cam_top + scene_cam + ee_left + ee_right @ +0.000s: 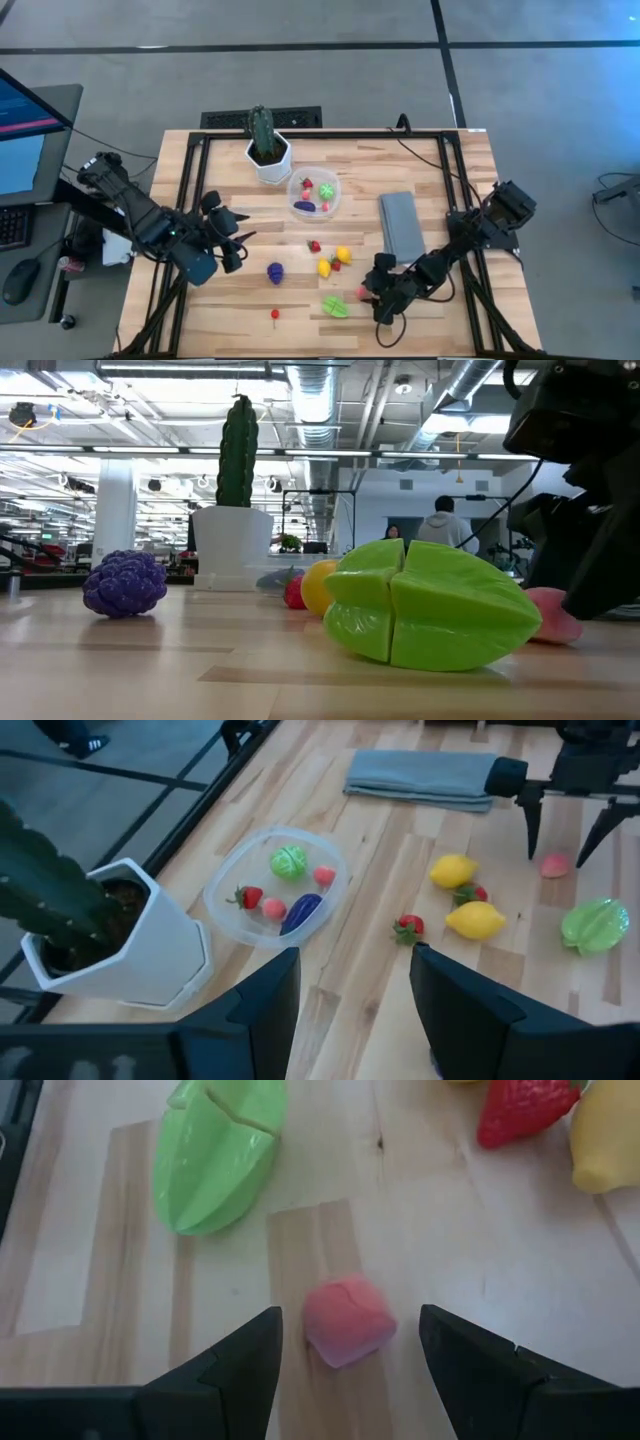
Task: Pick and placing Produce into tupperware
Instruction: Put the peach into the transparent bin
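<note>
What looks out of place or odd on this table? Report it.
Nothing damaged or spilled. Several produce pieces, such as the green star fruit and purple grapes, lie loose outside the tupperware. The open right gripper straddles a pink piece.

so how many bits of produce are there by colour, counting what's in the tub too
red or pink pieces: 7
yellow pieces: 2
green pieces: 2
purple pieces: 2
total: 13, of which 5 lie in the clear container and 8 on the table
</note>
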Tool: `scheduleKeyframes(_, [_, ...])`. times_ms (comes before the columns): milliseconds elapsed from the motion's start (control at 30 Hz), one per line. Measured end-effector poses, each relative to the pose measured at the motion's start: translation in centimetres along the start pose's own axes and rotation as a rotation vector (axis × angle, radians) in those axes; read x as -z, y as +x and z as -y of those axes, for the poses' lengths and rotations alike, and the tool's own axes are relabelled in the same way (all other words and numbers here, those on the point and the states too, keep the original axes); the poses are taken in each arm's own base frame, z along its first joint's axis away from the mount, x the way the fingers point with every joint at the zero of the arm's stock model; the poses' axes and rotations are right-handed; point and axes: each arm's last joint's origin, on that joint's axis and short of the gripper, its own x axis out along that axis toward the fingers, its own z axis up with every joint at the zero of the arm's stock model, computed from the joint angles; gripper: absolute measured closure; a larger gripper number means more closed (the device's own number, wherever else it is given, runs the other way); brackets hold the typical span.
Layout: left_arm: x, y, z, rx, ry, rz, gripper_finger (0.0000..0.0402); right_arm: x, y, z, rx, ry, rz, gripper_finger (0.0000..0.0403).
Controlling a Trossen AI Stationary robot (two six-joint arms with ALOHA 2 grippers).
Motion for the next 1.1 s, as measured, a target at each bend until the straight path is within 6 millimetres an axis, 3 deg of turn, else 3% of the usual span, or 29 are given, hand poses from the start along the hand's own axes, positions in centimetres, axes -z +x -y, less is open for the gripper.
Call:
scheduleKeyframes(767, [0.6,-0.5,-0.2,-0.028,-0.003,0.000,0.0221,-0.4,1.4,0.3,-0.056,-0.055,-0.027,0.0144])
scheduleKeyframes(1100, [0.7,-0.5,-0.3,-0.040,0.008,-0.009,0.0221,-0.4,1.4,0.3,-0.053,-0.052,-0.029,0.0204])
